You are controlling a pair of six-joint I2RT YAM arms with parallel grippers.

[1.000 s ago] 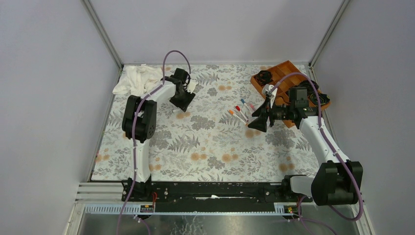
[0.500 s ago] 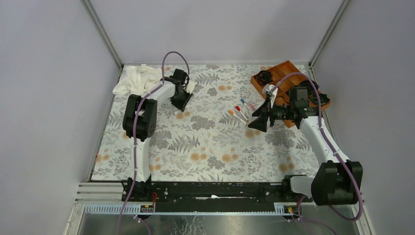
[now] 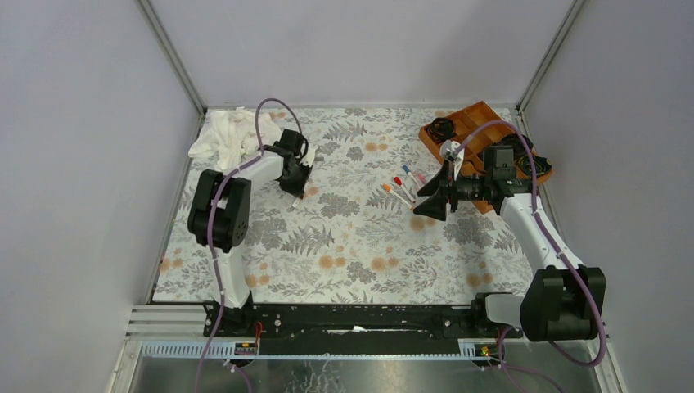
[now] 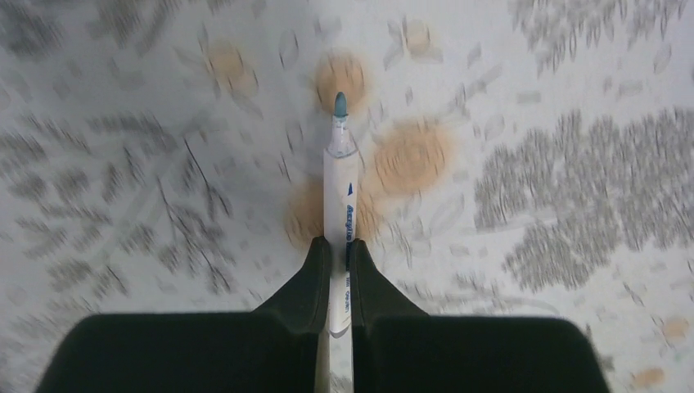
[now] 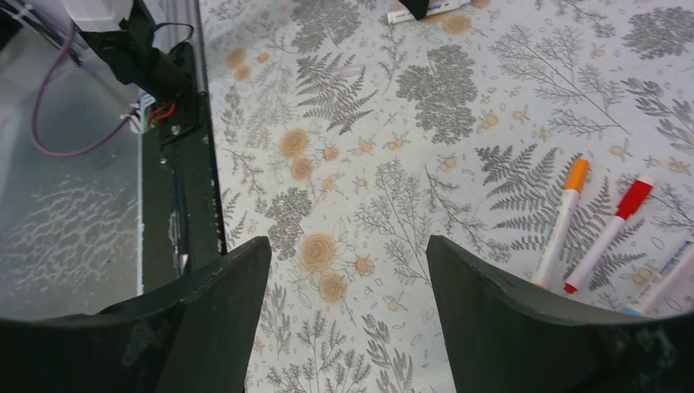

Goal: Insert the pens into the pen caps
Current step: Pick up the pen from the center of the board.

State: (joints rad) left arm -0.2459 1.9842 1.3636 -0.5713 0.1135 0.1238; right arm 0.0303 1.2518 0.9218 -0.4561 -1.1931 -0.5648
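Note:
My left gripper [image 4: 340,246] is shut on a white pen [image 4: 340,188] with an uncapped teal tip [image 4: 340,103], held low over the patterned cloth; in the top view this gripper [image 3: 296,188] is just left of centre. Several white pens [image 3: 401,188] lie side by side mid-table. In the right wrist view one has an orange cap [image 5: 576,175], one a red cap [image 5: 634,196], and a third [image 5: 667,277] is cut off by the finger. My right gripper [image 3: 430,202] is open and empty just right of them, its jaws [image 5: 348,242] wide apart. No loose cap shows.
An orange tray [image 3: 483,123] with black rosette objects [image 3: 442,127] stands at the back right, behind my right arm. A crumpled white cloth [image 3: 225,135] lies at the back left. The black rail at the table's near edge [image 5: 176,164] shows in the right wrist view.
My left arm has swung left and its gripper has moved nearer and lower with the pen. The right arm and the pens on the table have not moved.

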